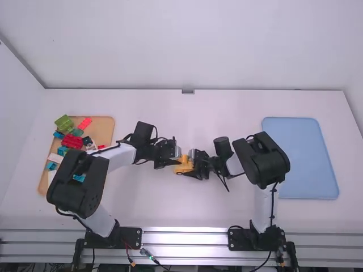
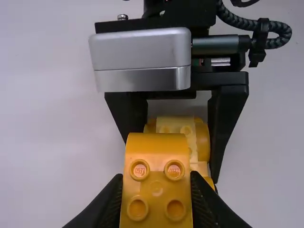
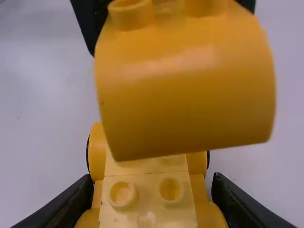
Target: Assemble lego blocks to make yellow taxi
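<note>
Around the table's middle, my left gripper [image 1: 174,159] and my right gripper [image 1: 193,164] face each other at the yellow blocks [image 1: 184,166]. In the left wrist view, my left gripper [image 2: 156,199] is shut on a curved orange-yellow block [image 2: 156,183] with studs. Behind it is a yellow assembly [image 2: 176,127] with rounded sides, between the right gripper's jaws. In the right wrist view, my right gripper [image 3: 151,202] is shut on that assembly [image 3: 147,192]. The curved block [image 3: 185,95] overlaps its far part from this angle; whether they touch, I cannot tell.
A wooden tray [image 1: 105,126] at the left holds several loose blocks, among them a red brick [image 1: 72,141] and a green one [image 1: 64,123]; the left arm covers part of it. A blue tray [image 1: 306,164] lies at the right, beside the right arm.
</note>
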